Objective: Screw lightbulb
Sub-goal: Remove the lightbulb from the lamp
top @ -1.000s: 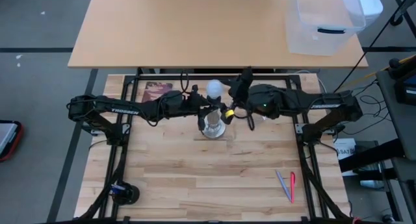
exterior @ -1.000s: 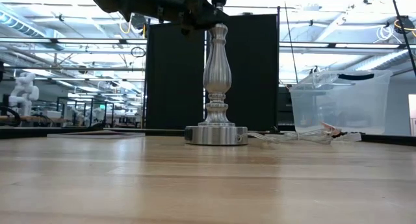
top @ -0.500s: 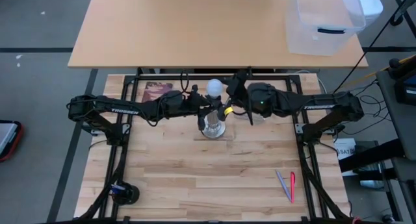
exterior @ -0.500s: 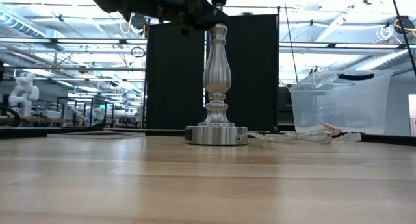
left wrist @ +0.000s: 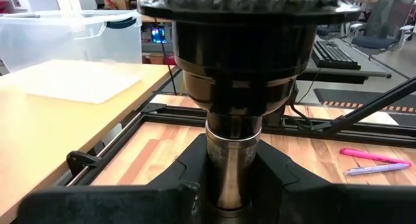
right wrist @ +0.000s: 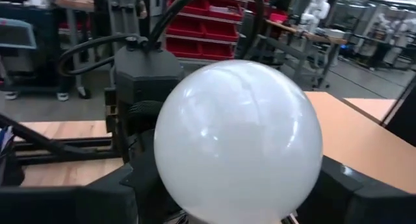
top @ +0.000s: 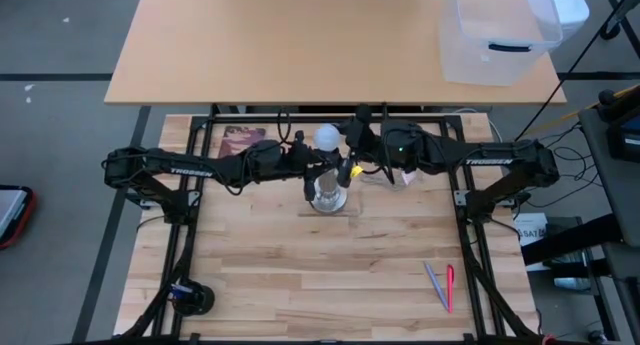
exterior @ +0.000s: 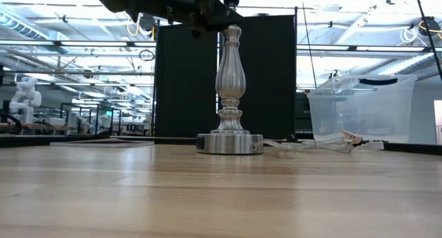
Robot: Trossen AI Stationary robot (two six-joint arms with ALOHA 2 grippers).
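Even, bright light falls from overhead, and the counter [top: 300, 275] shows only faint shadows beneath the arms in the high view. In the low view, ceiling strip lights glare white and the near boards are blurred. The lightbulb [right wrist: 238, 143] carries soft window-like reflections and fills the right wrist view. The left wrist view is dark and soft up close, sharper farther back.

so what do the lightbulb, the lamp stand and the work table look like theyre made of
The lightbulb: frosted white globe with soft highlights, glass or plastic, cannot tell. The lamp stand: silvery, polished, fluted with bright reflections, likely metal. The work table: pale wood planks with visible grain and seams, matte.
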